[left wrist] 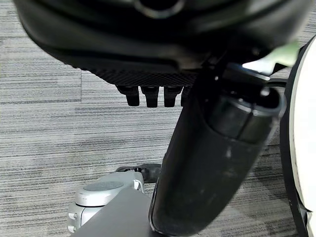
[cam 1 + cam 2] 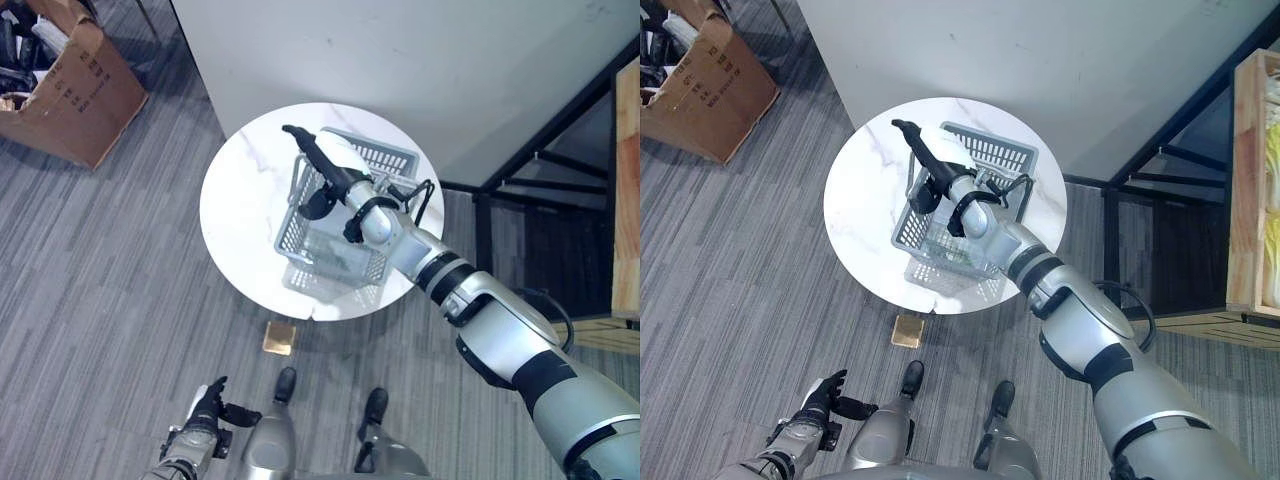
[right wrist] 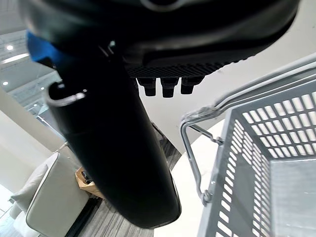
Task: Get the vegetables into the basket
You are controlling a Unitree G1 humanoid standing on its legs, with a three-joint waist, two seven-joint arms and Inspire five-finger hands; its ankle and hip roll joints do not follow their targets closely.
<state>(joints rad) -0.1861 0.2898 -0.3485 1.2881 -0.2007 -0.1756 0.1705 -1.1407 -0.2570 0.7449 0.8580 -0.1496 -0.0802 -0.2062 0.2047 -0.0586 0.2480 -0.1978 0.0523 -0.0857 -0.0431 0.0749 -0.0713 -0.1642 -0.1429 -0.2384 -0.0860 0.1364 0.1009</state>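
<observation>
No writing can be read. 1 grey basket (image 2: 340,225) sits on 1 round white table (image 2: 240,200), toward its 3 o'clock side, with something pale green on its floor, too unclear to name. The right hand (image 2: 325,165) hovers over the basket's 10 o'clock rim, fingers straight and apart, holding nothing. The left hand (image 2: 207,408) hangs low over the carpet, fingers relaxed. 1 cardboard box (image 2: 70,90) lies at 10 o'clock, 1 small tan block (image 2: 279,338) on the carpet at the table's 6 o'clock.
</observation>
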